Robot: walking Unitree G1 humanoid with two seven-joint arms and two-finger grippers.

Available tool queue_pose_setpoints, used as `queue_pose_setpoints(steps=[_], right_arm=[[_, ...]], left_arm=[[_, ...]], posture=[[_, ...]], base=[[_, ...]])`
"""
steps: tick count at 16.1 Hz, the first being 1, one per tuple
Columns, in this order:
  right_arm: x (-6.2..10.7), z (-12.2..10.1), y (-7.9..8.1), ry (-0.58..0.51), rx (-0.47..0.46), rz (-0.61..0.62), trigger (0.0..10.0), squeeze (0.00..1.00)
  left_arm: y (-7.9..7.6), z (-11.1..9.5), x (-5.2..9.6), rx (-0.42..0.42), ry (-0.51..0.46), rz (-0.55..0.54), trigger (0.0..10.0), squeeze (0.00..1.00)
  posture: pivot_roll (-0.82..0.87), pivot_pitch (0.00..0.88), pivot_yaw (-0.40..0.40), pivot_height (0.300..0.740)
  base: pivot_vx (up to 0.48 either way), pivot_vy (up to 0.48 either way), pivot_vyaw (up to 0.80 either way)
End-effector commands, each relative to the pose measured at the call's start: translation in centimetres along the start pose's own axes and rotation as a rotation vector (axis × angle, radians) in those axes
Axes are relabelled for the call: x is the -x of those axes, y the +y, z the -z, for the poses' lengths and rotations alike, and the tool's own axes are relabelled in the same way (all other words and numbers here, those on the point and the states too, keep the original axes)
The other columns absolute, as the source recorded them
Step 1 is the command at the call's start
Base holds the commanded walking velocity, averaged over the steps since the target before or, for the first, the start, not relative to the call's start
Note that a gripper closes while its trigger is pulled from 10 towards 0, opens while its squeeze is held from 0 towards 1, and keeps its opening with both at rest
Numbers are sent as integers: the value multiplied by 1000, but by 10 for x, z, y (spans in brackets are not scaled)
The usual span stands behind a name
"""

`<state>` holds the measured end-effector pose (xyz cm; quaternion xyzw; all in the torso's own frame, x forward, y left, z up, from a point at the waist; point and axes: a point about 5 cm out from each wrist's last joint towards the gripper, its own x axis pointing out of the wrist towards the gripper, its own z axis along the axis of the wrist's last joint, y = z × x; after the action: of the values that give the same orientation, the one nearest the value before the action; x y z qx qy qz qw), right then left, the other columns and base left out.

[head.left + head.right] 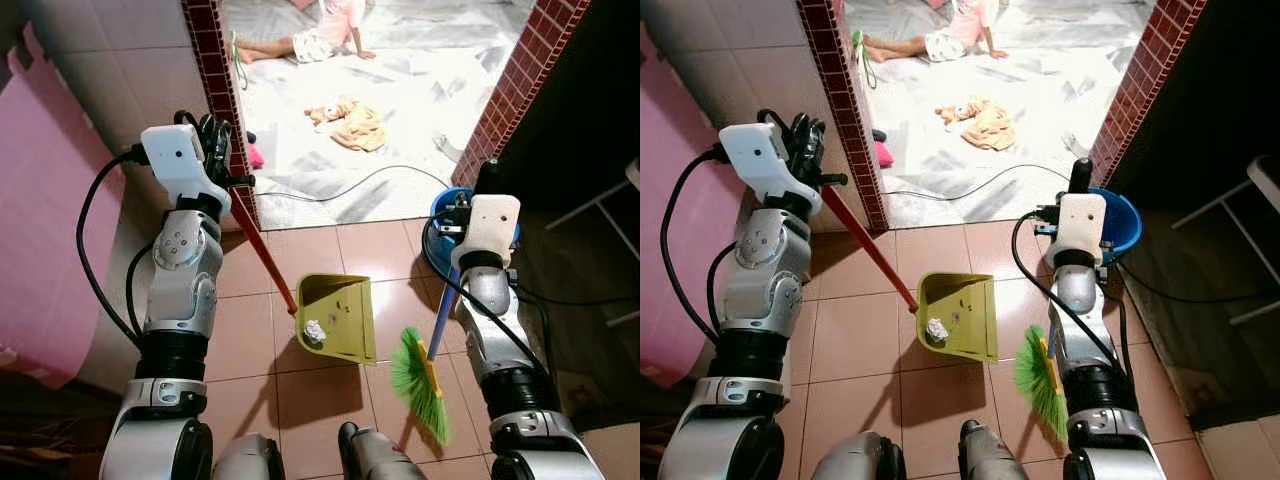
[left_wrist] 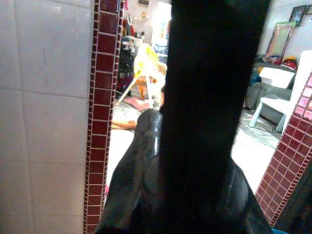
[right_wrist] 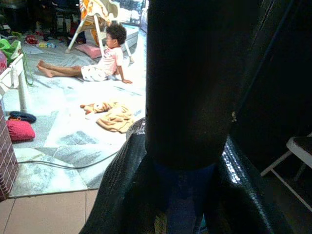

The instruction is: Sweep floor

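The floor [image 1: 320, 260] is made of reddish-brown tiles, and the dustpan [image 1: 337, 318] is lying on it, just in front of the robot's feet. The dustpan is yellow-green, and a small white crumpled scrap [image 1: 315, 330] is sitting inside it near the base of its red handle [image 1: 262, 245]. This handle is rising at a slant to the left pincer [image 1: 228, 160], which is clenched around its top, close to the brick-edged wall corner [image 1: 215, 100].

The green broom [image 1: 420, 385] is touching the floor just right of the dustpan, a little apart from it. Its blue stick [image 1: 443, 310] is going up to the right pincer [image 1: 470, 205], which is grasping it. Behind this pincer a blue bucket [image 1: 1122, 222] is standing on the tiles; I cannot tell what is in it.

Beyond the tiles, a doorway between two brick edges is opening to a pale marbled floor [image 1: 400, 100]. A thin cable [image 1: 350, 188] is lying across it near the threshold. Farther in, an orange cloth [image 1: 355, 127] is lying, and a person [image 3: 105, 61] is sitting on the floor. A pink sheet [image 1: 40, 230] is leaning on the left wall, and white legs of a chair [image 1: 600, 215] are standing in the dark area on the right.
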<state>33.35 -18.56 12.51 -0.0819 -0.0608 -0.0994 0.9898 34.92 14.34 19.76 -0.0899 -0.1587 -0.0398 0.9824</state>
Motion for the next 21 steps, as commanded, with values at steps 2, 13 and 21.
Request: queue_pose_setpoints(steps=[2, 13, 21], right_arm=[[-1, -2, 1, -9, 6, 2, 10000, 0], [-1, 1, 3, -3, 13, -18, 10000, 0], [0, 2, 10, -8, 21, -69, 10000, 0]], left_arm=[[-3, -23, -6, 13, -95, 11, 10000, 0], [-4, -35, -10, 38, -126, -6, 10000, 0], [2, -81, -27, 163, -244, -87, 10000, 0]], posture=[[-54, 31, 24, 740], [-54, 36, 21, 740], [-58, 34, 23, 740]], base=[[120, 0, -800], [276, 0, -727], [262, 0, -359]])
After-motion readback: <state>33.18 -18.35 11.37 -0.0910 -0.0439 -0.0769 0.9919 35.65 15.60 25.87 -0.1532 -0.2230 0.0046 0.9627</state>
